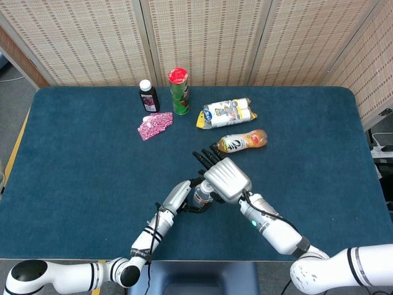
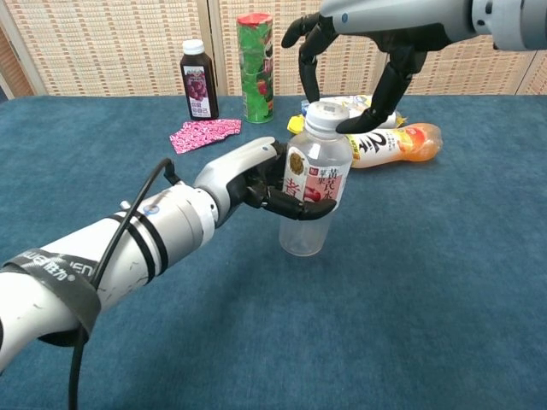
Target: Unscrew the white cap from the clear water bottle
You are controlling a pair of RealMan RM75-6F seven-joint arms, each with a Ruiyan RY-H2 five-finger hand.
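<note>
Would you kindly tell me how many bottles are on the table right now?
3. The clear water bottle stands upright, held by the left hand; an orange drink bottle lies on its side behind it; a dark juice bottle stands at the back beside the green can.

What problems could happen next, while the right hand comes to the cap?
The right hand hangs over the white cap with its fingers spread, so they may close off-centre and slip. The left hand grips the clear water bottle only around its label; twisting might spin or tip it toward the orange drink bottle lying close behind.
</note>
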